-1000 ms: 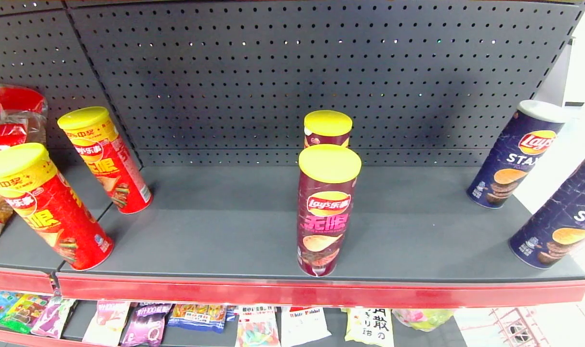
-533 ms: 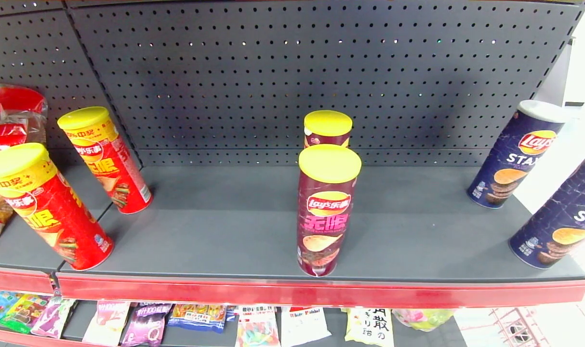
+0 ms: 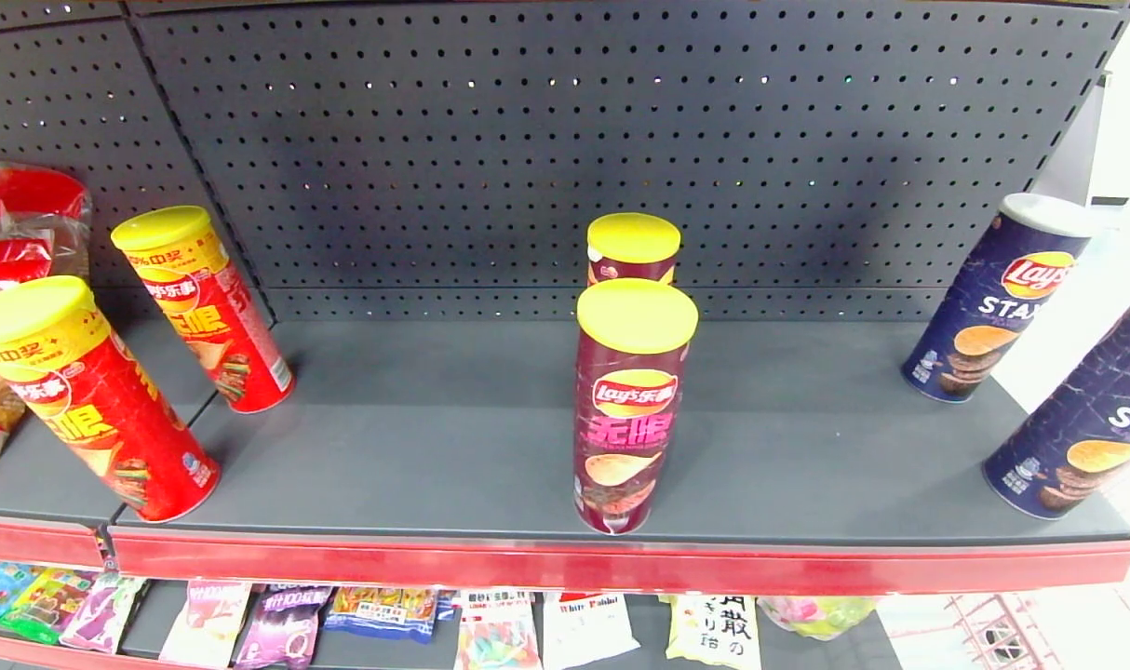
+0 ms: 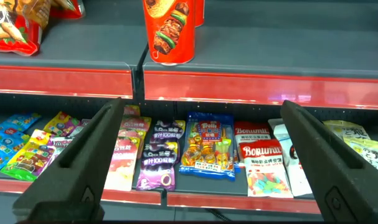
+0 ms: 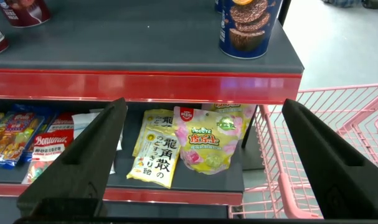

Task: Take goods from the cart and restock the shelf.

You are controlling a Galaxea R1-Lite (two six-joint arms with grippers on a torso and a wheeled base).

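Note:
The grey shelf (image 3: pixel 435 447) with a red front lip carries upright chip cans. Two maroon cans with yellow lids stand mid-shelf, one in front (image 3: pixel 632 409) and one behind it (image 3: pixel 633 247). Two red cans (image 3: pixel 90 400) (image 3: pixel 202 307) stand at the left and two dark blue cans (image 3: pixel 993 298) (image 3: pixel 1077 419) at the right. My left gripper (image 4: pixel 202 107) is open and holds nothing, in front of the shelf's lip below a red can (image 4: pixel 170 31). My right gripper (image 5: pixel 204 106) is also open, below a blue can (image 5: pixel 248 25). A pink wire cart (image 5: pixel 338 155) stands beside it.
Bare shelf lies between the red and maroon cans and between the maroon and blue ones. The lower shelf (image 4: pixel 195 199) holds several snack bags (image 5: pixel 210 140). A red bag (image 3: pixel 16 223) sits at the far left. A perforated back panel (image 3: pixel 565 140) closes the rear.

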